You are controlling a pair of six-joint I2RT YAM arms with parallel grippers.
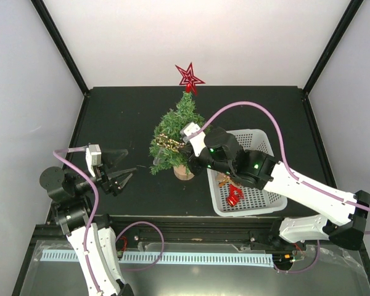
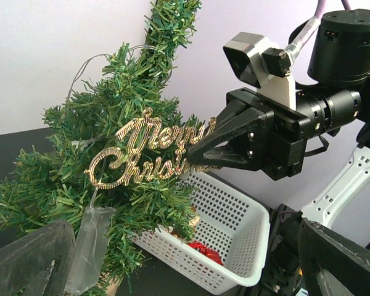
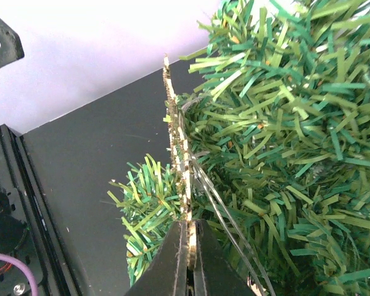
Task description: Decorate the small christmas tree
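The small christmas tree (image 1: 172, 140) stands mid-table on a wooden disc base (image 1: 184, 172), with a red star (image 1: 189, 77) on its top. My right gripper (image 1: 186, 145) is shut on a gold "Merry Christmas" sign (image 2: 149, 151) and holds it against the tree's branches (image 2: 80, 166). In the right wrist view the sign (image 3: 180, 157) shows edge-on, pinched between the fingertips (image 3: 172, 256). My left gripper (image 1: 124, 166) is open and empty, left of the tree. In the left wrist view its fingers (image 2: 28, 259) frame the bottom corners.
A white basket (image 1: 259, 203) sits right of the tree under the right arm, holding a red ornament (image 1: 235, 196) and a small brown one (image 1: 223, 180). It also shows in the left wrist view (image 2: 246, 246). White walls surround the black table.
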